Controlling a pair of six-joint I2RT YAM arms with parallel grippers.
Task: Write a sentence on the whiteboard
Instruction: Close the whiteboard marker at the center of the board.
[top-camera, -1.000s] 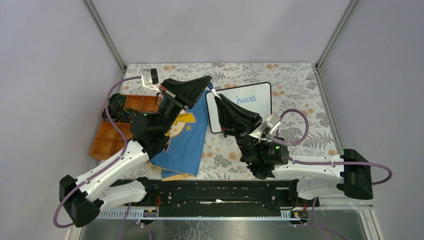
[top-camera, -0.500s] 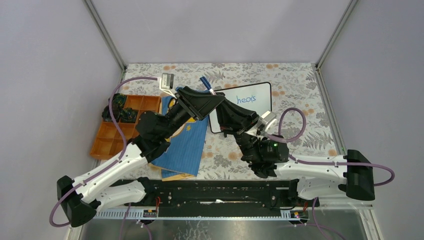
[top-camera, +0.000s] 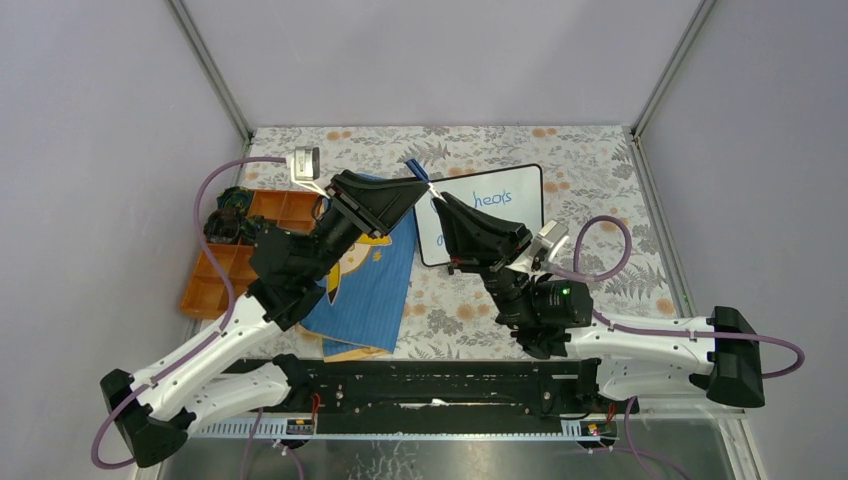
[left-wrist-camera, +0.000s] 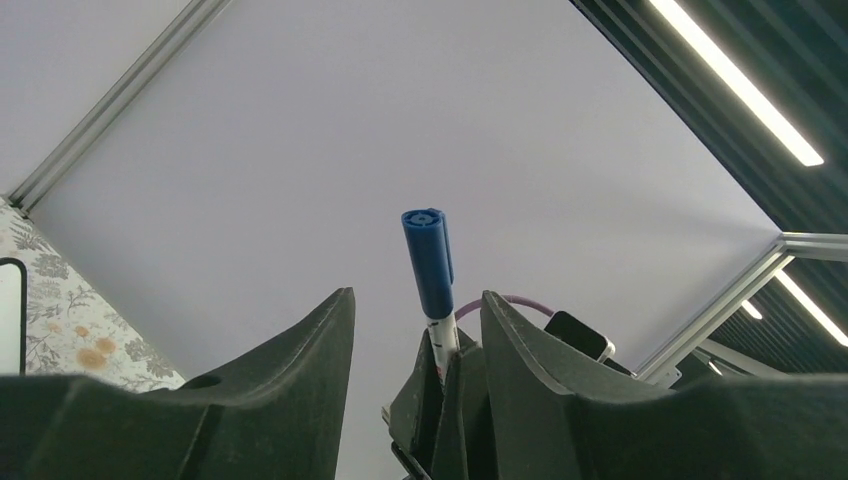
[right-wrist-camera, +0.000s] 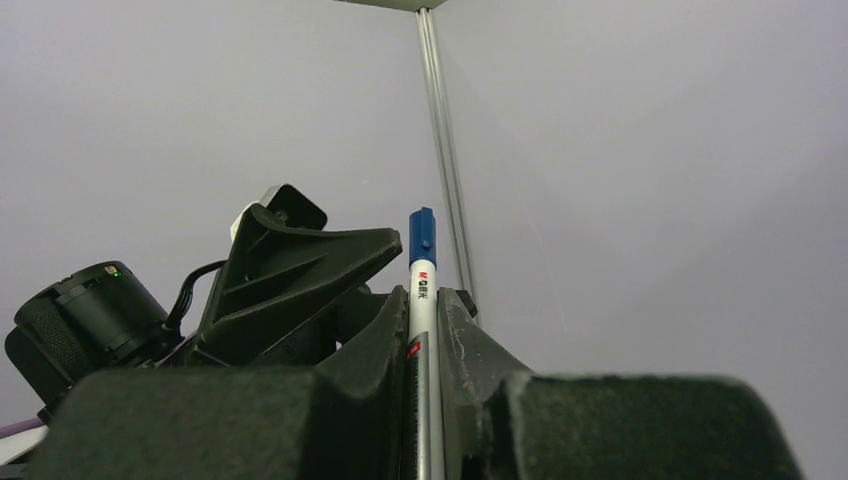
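At near left, a blue cloth (top-camera: 375, 280) is seen lying under the left arm, with an orange tray (top-camera: 205, 285) to its left. Farther in, a blue-capped marker (left-wrist-camera: 428, 262) is clamped by the right gripper (right-wrist-camera: 423, 300). The left gripper (top-camera: 418, 185) is parted around the cap, not touching it. Beyond, to the right, the whiteboard (top-camera: 525, 215) is laid flat. Of the sentence (top-camera: 493, 199), only "heals" can be read.

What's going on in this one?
The right hand is clamped on a marker, raised off the table. The left hand is open, its fingers standing either side of the marker's blue cap without gripping it. The whiteboard already carries blue writing; "heals" is readable.
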